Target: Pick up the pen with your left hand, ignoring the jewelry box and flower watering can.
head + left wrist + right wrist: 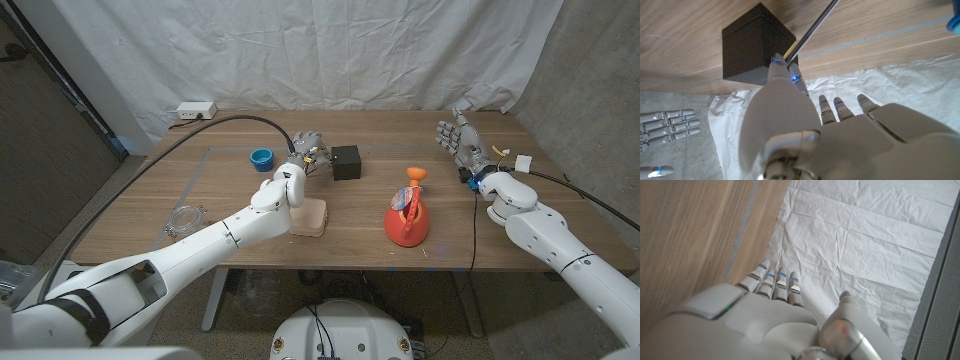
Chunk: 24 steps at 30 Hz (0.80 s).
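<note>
Head view: I see my left hand (305, 152) raised over the tabletop (230, 215), just beside the black jewelry box (346, 162) on the side toward the blue cup (262, 158). A yellowish item shows at its wrist; I cannot identify it here. The orange watering can (407, 217) stands nearer my edge than the jewelry box. A tan block (310, 216) lies nearer my edge than the left hand, and a clear lid (185, 220) lies well apart from the jewelry box. My right hand (458, 139) is raised with fingers spread, holding nothing.

Left wrist view: my left hand (790, 115) pinches the pen (812, 31) between thumb and a finger. The pen crosses directly beside the jewelry box (756, 45).

Right wrist view: my right hand (775, 315) has its fingers extended side by side, gripping nothing.
</note>
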### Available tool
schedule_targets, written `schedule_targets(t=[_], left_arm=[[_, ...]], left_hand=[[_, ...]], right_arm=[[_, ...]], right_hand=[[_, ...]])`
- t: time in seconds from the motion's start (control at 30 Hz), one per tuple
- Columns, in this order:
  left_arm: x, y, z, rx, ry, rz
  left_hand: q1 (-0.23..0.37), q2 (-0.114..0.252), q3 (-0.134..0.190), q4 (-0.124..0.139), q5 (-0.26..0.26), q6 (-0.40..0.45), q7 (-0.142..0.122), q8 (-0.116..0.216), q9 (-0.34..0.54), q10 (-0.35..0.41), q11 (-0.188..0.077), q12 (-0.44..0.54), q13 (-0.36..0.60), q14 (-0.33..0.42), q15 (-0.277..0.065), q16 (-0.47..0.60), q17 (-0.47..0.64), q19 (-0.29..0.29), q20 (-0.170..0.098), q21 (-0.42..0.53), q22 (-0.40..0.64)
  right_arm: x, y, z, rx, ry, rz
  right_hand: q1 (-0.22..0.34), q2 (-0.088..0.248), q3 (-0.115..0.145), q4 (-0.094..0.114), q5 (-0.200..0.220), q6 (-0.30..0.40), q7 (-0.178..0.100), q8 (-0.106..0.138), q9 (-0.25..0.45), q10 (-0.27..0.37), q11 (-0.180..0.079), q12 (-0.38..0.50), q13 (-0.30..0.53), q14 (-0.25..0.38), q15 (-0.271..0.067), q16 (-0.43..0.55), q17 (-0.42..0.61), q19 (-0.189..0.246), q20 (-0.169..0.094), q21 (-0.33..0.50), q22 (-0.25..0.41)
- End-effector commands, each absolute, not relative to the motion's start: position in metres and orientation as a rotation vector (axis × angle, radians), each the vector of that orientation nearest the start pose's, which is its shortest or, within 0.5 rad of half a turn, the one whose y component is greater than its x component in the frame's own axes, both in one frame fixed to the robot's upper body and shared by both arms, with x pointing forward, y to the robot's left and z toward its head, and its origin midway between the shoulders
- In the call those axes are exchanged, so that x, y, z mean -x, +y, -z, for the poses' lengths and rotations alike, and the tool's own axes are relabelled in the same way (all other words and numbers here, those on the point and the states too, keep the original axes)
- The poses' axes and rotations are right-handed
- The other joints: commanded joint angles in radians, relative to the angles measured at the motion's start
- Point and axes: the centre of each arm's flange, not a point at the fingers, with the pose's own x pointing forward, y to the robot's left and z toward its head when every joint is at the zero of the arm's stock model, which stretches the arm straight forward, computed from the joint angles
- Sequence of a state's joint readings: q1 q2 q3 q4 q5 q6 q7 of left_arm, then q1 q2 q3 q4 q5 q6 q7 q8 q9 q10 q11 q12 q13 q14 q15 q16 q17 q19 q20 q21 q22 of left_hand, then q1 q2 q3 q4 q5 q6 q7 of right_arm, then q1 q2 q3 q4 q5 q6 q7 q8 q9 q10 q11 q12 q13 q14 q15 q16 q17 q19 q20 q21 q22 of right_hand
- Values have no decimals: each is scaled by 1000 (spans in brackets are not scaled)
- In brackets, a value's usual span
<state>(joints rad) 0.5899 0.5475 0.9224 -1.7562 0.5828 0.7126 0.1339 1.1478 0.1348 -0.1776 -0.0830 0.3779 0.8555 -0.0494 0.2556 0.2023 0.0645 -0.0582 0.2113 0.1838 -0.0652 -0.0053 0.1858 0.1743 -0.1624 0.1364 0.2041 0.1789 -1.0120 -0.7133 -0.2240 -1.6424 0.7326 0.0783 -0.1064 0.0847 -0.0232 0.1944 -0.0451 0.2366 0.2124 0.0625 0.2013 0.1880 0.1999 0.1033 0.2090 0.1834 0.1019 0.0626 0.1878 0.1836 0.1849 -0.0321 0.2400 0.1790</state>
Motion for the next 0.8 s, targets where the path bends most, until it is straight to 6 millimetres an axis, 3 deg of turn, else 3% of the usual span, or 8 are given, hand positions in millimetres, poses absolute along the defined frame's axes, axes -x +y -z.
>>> schedule_targets(t=[0.03,0.8], left_arm=[[-616,110,-17,-1328,-509,-191],[-614,104,-18,-1313,-531,-195]], left_hand=[[9,12,6,1,-4,28,2,10,5,17,-7,6,2,11,-6,11,5,8,4,7,2],[32,15,13,-4,-16,124,7,34,2,59,-31,10,2,50,-33,12,6,29,8,8,2]], right_arm=[[-599,-342,-1,-5,-538,-115],[-596,-348,1,-10,-541,-104]], right_hand=[[-2,5,-3,-1,5,3,-4,-4,4,5,8,3,2,2,6,2,4,7,0,-3,4],[-2,6,-6,-2,5,3,-7,-4,4,4,8,2,2,2,6,1,4,8,2,-7,4]])
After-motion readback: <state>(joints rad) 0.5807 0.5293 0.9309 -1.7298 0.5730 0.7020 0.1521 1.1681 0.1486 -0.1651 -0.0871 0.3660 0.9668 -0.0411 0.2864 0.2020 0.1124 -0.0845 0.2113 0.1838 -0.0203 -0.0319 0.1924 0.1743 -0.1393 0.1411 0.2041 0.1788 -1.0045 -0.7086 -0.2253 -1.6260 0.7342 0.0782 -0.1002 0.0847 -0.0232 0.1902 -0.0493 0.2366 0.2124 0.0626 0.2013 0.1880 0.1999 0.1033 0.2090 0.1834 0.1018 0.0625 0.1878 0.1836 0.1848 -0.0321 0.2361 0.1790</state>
